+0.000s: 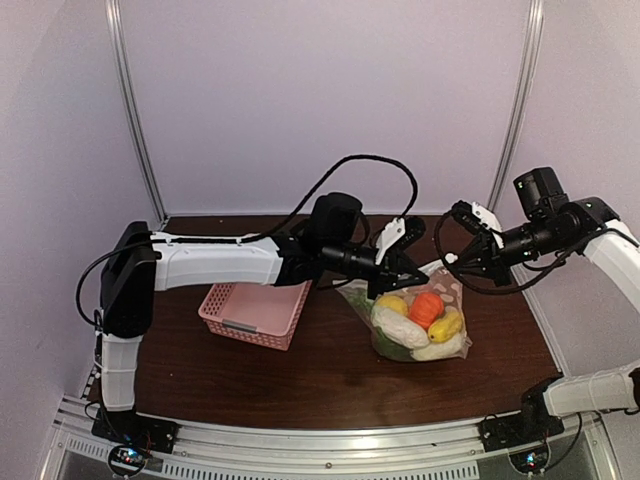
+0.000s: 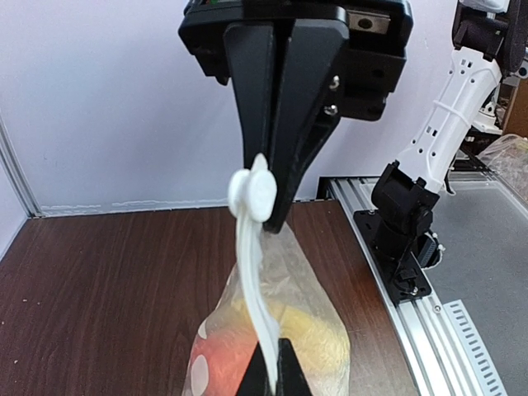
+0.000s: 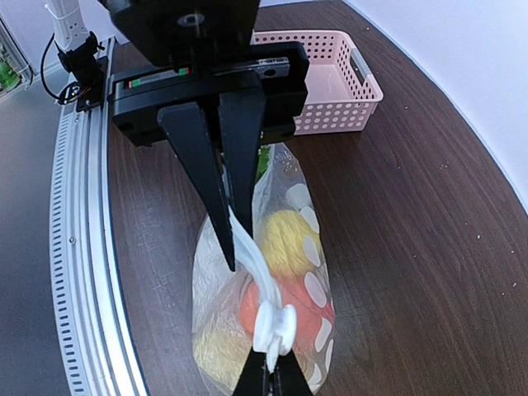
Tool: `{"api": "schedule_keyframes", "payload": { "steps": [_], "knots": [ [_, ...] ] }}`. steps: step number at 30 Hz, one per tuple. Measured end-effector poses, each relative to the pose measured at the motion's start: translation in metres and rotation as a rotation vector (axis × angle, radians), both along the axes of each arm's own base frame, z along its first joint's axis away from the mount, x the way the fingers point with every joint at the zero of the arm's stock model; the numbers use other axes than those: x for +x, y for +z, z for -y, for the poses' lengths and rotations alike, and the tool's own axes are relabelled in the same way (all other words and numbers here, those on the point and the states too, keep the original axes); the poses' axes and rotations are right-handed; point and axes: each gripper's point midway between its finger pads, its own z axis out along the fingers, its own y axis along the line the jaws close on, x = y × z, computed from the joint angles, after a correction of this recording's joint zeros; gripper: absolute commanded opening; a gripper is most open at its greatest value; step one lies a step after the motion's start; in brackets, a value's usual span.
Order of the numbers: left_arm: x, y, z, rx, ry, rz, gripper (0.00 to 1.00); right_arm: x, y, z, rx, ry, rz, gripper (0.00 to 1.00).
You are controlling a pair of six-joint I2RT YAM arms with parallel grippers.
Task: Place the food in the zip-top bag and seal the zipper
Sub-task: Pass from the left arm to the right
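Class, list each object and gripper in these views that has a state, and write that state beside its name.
left gripper, shut on the zipper.
right gripper, shut on the zipper.
zipper, stretched between the two grippers; whether it is fully sealed cannot be told.
zip-top bag, held up by its zipper edge, filled.
food, inside the bag.
pink basket, upright on the table, nothing visible inside.
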Motion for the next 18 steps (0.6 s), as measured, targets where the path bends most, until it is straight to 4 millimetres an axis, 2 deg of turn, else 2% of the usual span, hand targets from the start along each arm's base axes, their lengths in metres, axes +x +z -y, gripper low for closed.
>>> {"api": "schedule_keyframes", "payload": {
  "steps": [1,2,5,8,9,13,18],
  "knots": [
    [0.0,-0.001,0.0,0.001,0.0,-0.001,0.05,0.0,-0.001,0.0,0.001,-0.002,-0.005,0.0],
    [0.0,-0.001,0.0,0.0,0.0,-0.002,0.12,0.0,-0.001,0.0,0.002,-0.001,-0.006,0.0],
    [0.0,0.0,0.0,-0.003,0.001,0.003,0.48,0.0,0.0,0.0,0.003,-0.001,-0.007,0.0],
    [0.004,0.0,-0.001,0.001,0.023,0.009,0.75,0.0,0.0,0.0,0.004,0.0,-0.007,0.0],
    [0.005,0.002,-0.001,0.002,0.037,0.013,0.8,0.0,0.0,0.0,0.003,0.0,-0.007,0.0],
    [0.012,0.017,-0.011,-0.006,0.107,0.046,0.97,-0.005,0.003,0.0,-0.003,0.006,-0.017,0.0],
    [0.014,0.072,-0.021,-0.118,0.16,0.091,0.98,-0.01,0.011,-0.003,-0.01,0.034,-0.012,0.0]
  ]
}}
